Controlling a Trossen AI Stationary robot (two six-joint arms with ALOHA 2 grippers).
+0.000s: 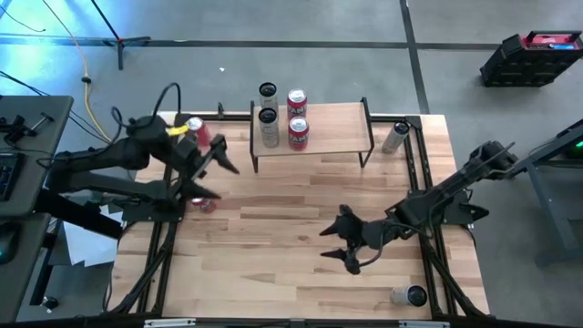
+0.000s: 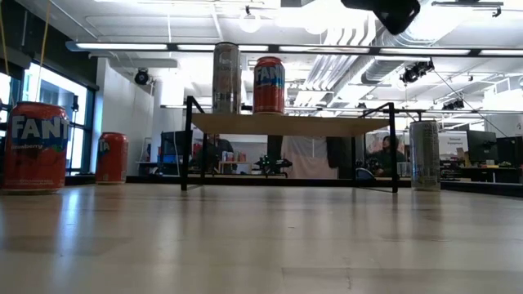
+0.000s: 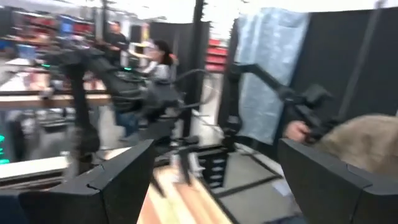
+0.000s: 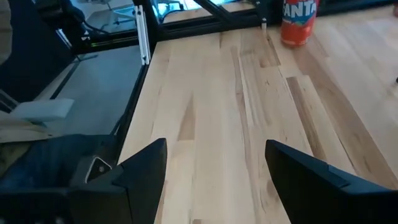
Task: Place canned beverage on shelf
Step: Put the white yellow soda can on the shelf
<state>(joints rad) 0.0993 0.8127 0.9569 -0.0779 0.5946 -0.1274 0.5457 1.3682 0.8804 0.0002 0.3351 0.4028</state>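
Observation:
The shelf [image 1: 319, 123], with a light wooden top and black legs, stands at the table's far middle and also shows in the low view [image 2: 286, 124]. Two silver cans [image 1: 269, 128] and two red cans [image 1: 298, 132] stand on or just behind it. A red can [image 1: 196, 129] stands beside my left arm. Another red can [image 1: 202, 203] stands at the left, below that arm. My left gripper [image 1: 215, 173] is open and empty, raised to the shelf's left [image 3: 211, 186]. My right gripper [image 1: 332, 248] is open and empty over the table's near middle [image 4: 214, 162].
A silver can [image 1: 396, 137] stands to the shelf's right [image 2: 424, 155]. Another silver can [image 1: 408, 294] stands at the near right corner. Bare wood [image 1: 273, 228] lies between the grippers. People show in the room beyond the table [image 3: 158, 59].

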